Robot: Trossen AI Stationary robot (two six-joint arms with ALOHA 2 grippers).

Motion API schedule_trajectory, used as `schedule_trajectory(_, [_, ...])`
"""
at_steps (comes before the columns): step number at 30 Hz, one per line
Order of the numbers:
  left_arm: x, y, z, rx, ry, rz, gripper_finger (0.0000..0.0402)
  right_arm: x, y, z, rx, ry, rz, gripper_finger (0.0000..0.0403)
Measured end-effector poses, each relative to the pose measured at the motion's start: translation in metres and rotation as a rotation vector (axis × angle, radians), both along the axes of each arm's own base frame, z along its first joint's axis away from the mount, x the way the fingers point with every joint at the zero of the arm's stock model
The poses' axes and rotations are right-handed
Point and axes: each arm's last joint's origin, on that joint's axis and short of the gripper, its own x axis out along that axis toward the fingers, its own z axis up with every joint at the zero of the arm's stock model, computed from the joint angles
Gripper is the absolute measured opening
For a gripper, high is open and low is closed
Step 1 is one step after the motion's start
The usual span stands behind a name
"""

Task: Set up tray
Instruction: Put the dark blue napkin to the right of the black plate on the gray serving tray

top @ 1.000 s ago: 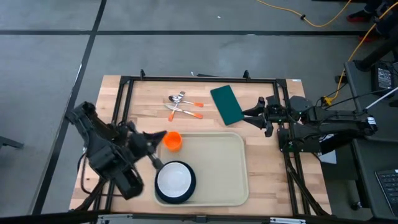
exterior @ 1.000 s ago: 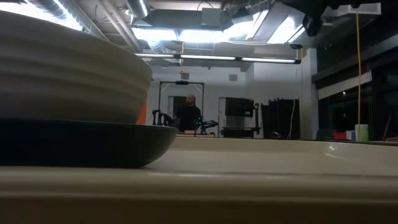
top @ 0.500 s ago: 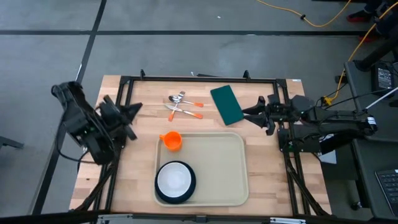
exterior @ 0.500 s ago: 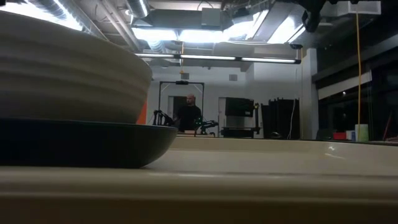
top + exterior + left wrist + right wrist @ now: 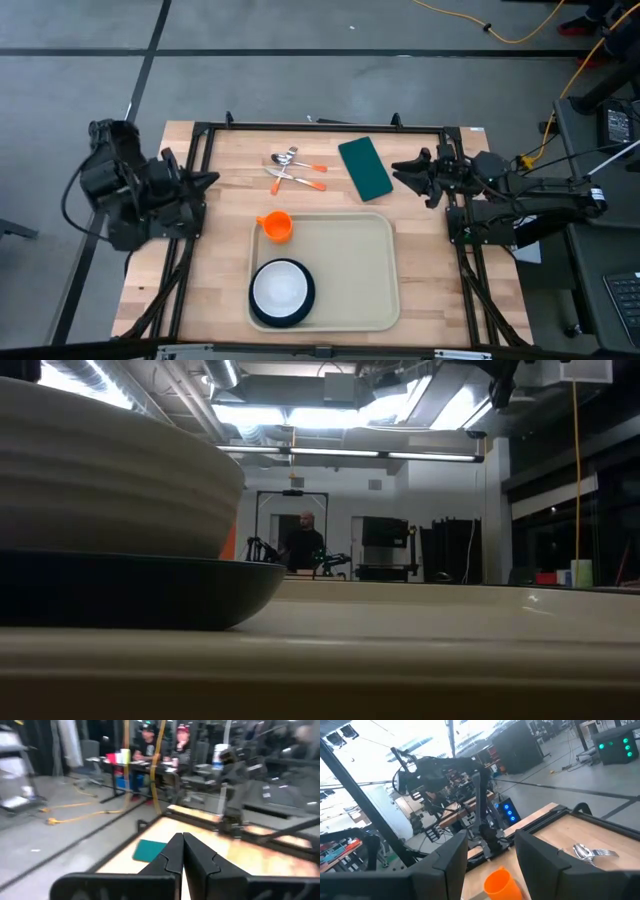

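I've got the left gripper moving out at the left edge of the wooden table, fingers pressed tight together with nothing between them; its wrist view shows the two dark fingers meeting in a thin seam. It is well clear of the work, which I read as a passing pose that leaves the middle free.

The large beige rectangular plastic tray with its raised rim lies off to that gripper's right and nearer the table's front edge, well apart from both tools. On it, in the corner closest to the left gripper, the small orange plastic cup stands upright, and nearer the front the white ribbed bowl sits nested on the dark teal round plate. Stacked like that, they save room for what's left.

My right gripper hovers at the table's right side, jaws partly open and empty, pointing toward the dark green rectangular napkin just in front of its fingertips. That looks like my next pick. Beyond the napkin from the right gripper lie the orange-handled metal spoon and fork, crossed, not on the tray yet.

Napkin first, then cutlery, I'd judge.
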Motion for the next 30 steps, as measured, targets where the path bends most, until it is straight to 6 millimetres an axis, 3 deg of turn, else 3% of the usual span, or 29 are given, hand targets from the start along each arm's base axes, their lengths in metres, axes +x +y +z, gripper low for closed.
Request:
schedule_trajectory(7, [0.002,-0.005,0.033,-0.054,0.02,-0.285,0.0001,0.0,-0.001,0.0,0.001,-0.003,-0.026,0.0169])
schedule_trajectory(11, [0.012,-0.006,0.057,0.037,-0.063,-0.479,0.0001,0.0,-0.001,0.0,0.001,-0.003,-0.026,0.0169])
schedule_trajectory(16, [0.023,0.004,0.067,0.16,-0.118,-0.585,0.0001,0.0,-0.001,0.0,0.0,-0.002,-0.026,0.0169])
schedule_trajectory(21, [0.044,0.018,0.063,0.171,-0.115,-0.635,0.0001,0.0,-0.001,0.0,0.0,-0.002,-0.026,0.0169])
schedule_trajectory(30, [0.08,0.055,0.012,0.158,-0.009,-0.556,0.0001,0.0,-0.001,0.0,0.005,-0.002,-0.025,0.0169])
